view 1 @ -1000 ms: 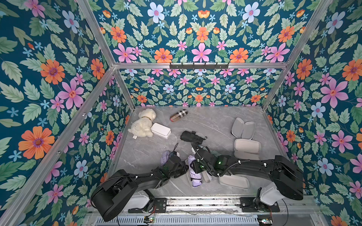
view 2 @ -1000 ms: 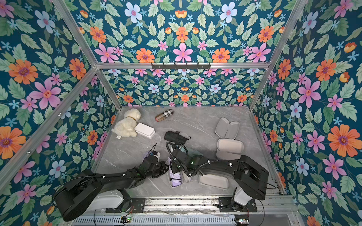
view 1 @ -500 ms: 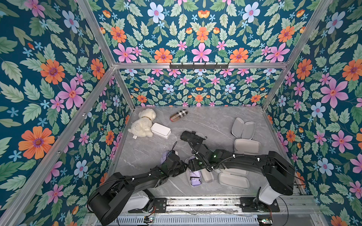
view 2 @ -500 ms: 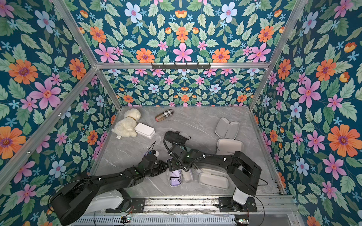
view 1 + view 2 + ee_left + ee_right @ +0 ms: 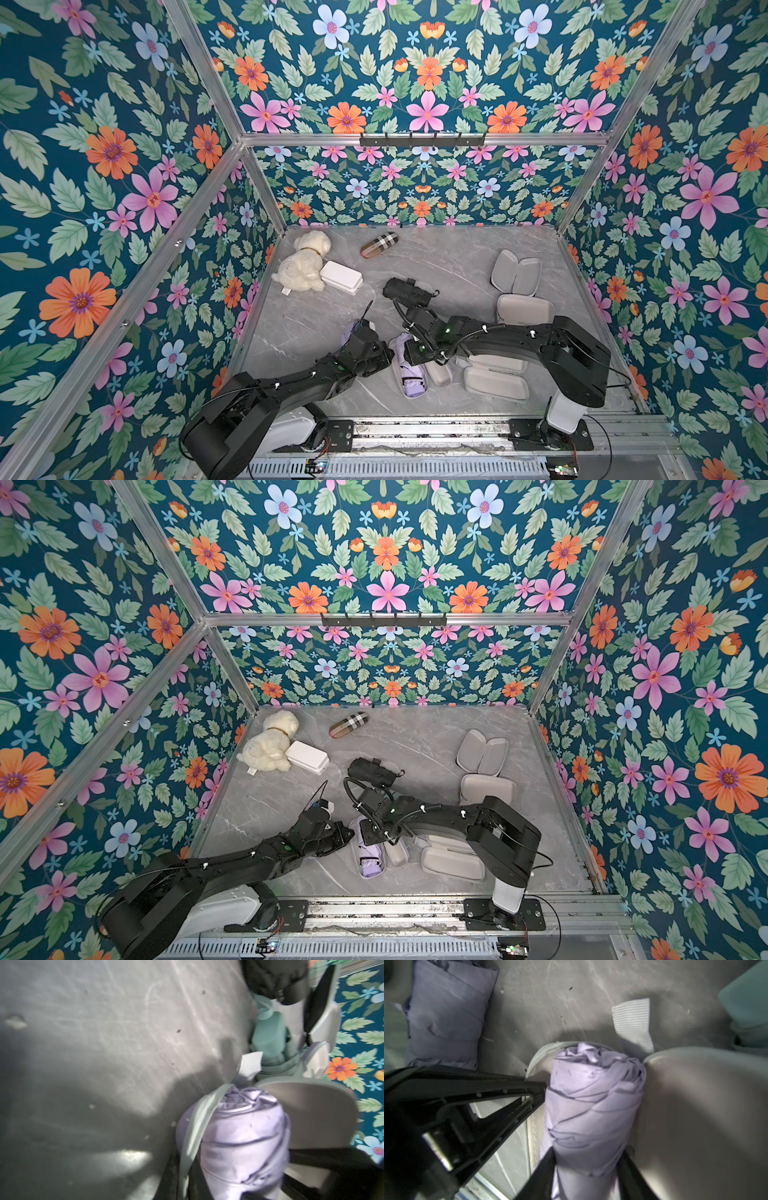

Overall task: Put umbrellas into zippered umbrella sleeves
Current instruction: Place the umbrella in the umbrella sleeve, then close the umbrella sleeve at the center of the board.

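Note:
A lavender umbrella (image 5: 409, 374) (image 5: 593, 1101) lies in an open lavender sleeve (image 5: 438, 374) near the front of the table. The sleeve's grey-lined lid (image 5: 695, 1115) (image 5: 311, 1115) is folded out beside it. My right gripper (image 5: 415, 353) (image 5: 586, 1155) is shut on this umbrella, one finger pressed on each side. My left gripper (image 5: 386, 356) (image 5: 187, 1159) is shut on the sleeve's zip rim (image 5: 542, 1053) on the other side. A second lavender umbrella (image 5: 446, 1018) (image 5: 348, 330) lies by the left wrist. Farther back is the black umbrella (image 5: 409, 291) (image 5: 372, 773). A mint green umbrella (image 5: 268, 1036) lies beyond the lid.
Open grey-lined sleeves lie at the right (image 5: 515, 272) (image 5: 525, 309) and at the front right (image 5: 494, 382). At the back left are a plush dog (image 5: 301, 266), a white box (image 5: 340, 277) and a tan plaid capsule (image 5: 379, 245). Floral walls enclose the table.
The right arm has come down, its gripper settling on the lavender umbrella in the sleeve. The left gripper has stayed at the sleeve's rim.

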